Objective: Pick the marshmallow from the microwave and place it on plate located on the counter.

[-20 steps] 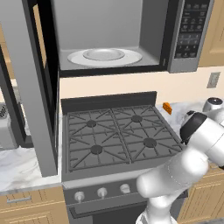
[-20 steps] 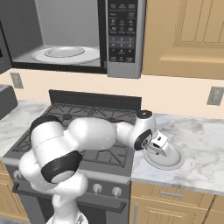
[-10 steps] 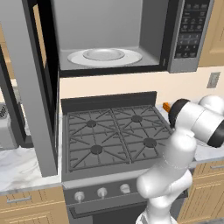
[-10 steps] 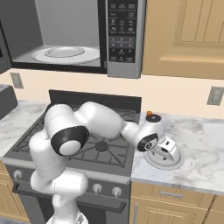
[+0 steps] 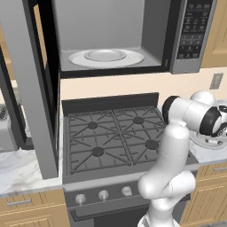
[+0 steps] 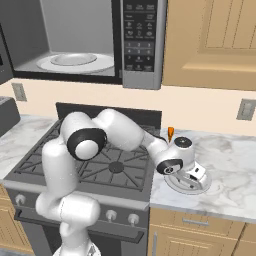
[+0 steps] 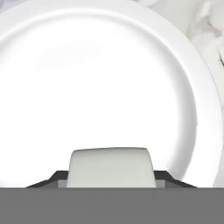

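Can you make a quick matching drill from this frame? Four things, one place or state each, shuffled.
Things:
1. marshmallow
2. plate
3. microwave
4. stove

Places or states:
A. door swung open, plate on the turntable
B. on the counter right of the burners, under the tool
C. below the microwave, burners bare
D. between the tool's tips, low over the white dish

Pairs: 1-D, 2-B, 3-A, 4-C

The gripper's (image 7: 111,181) dark fingertips (image 7: 52,180) sit mostly hidden behind the marshmallow (image 7: 111,168), itself cut off below by the gray band across the bottom of the hand view. The robot's wrist covers much of the plate (image 6: 176,185) on the counter (image 6: 230,165); whether marshmallow touches plate cannot be told.
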### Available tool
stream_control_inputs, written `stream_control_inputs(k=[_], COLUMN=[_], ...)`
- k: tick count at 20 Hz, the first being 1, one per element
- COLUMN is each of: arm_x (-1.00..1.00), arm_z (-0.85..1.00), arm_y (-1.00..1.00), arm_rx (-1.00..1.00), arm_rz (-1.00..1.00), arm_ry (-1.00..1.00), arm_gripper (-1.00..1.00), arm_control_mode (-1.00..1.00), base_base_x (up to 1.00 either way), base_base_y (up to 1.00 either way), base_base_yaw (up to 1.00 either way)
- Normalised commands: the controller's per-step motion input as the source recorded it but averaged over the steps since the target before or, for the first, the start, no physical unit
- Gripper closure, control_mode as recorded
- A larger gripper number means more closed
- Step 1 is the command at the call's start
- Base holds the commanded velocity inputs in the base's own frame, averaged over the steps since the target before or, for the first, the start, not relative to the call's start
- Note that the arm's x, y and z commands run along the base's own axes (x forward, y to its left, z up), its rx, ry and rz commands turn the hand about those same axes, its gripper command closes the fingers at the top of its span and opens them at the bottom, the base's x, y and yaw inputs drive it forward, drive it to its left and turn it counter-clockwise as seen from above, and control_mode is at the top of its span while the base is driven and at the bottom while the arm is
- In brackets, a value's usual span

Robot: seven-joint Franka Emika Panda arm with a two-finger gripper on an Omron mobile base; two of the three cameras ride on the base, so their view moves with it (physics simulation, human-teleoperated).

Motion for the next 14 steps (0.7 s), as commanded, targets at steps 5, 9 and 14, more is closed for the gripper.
stream_control_inputs(k=[5, 9, 14], arm_x=[0.14, 0.19, 0.18], arm_z=[0.0, 0.0, 0.0], arm_y=[0.01, 0.09, 0.06], arm_rx=[0.0, 0.0, 0.0], arm_rz=[0.0, 0.0, 0.0], arm_ry=[-0.03, -0.01, 0.0], arm_gripper=[-1.0, -1.0, -1.0], arm_control_mode=[-1.0, -1.0, -1.0], base_base_x=[0.0, 0.0, 0.0], base_base_y=[0.0, 0.0, 0.0], base_base_yaw=[0.0, 0.0, 0.0])
